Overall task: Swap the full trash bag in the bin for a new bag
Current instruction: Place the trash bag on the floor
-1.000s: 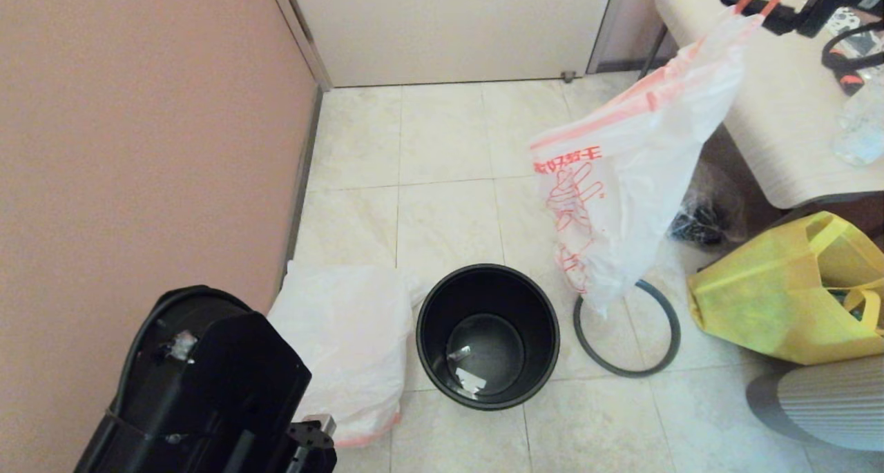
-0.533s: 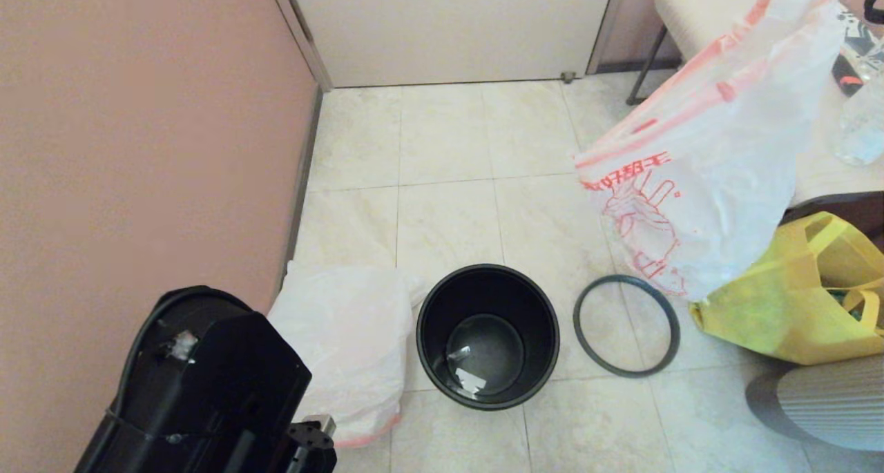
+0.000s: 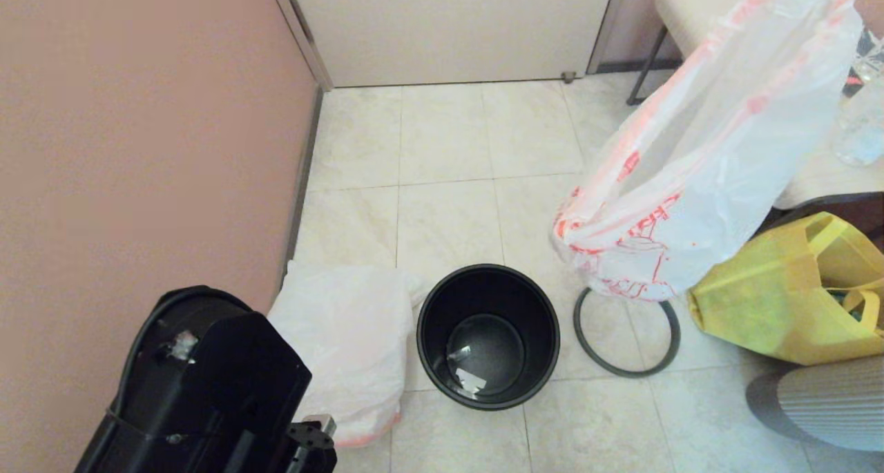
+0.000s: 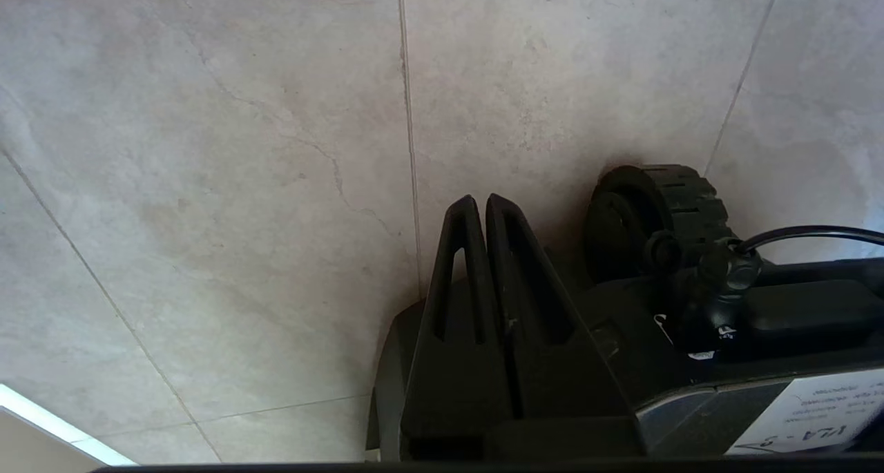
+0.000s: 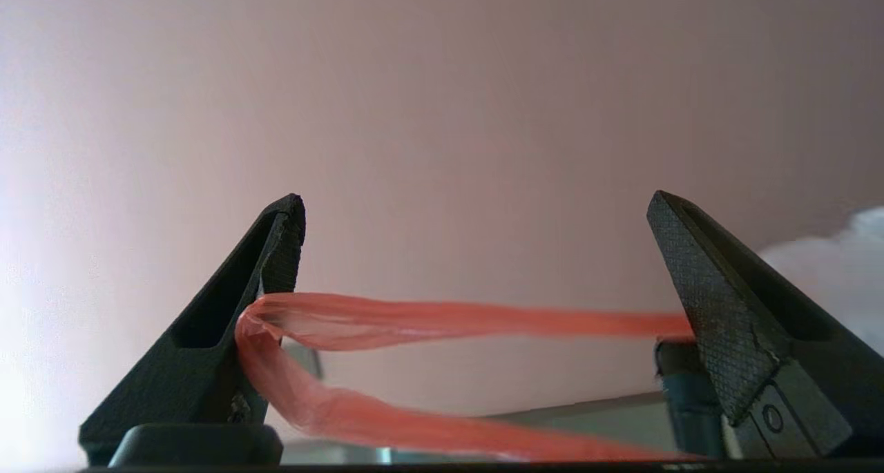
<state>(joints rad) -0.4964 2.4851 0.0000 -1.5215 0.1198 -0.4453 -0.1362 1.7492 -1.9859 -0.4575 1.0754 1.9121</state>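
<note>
Fingers [image 5: 280,252] of right gripper [image 5: 476,204] are spread wide, pinching nothing; orange-red drawstring [image 5: 414,317] is looped over one finger and runs across to the other, so the bag hangs hooked, not clamped. Gripper itself is out of the head view, above the far right.

New bag [image 3: 704,183] hangs from that loop at right, clear of the floor, its red-printed bottom above the grey ring [image 3: 625,371] and just left of the yellow tote [image 3: 773,300]. Film looks thin, soft and slippery. Bag reads as light and drapes slack, so likely to swing. Best hold is the drawstring, since the film could tear or slide.

Bin [image 3: 545,335] stands near centre on the floor, unlined, ring lying off it to the right. Full trash bag [image 3: 345,335] sits just left of the bin; best taken at the hem band.

Left gripper [image 4: 480,200] is parked low at near left, fingers pressed together, empty.
</note>
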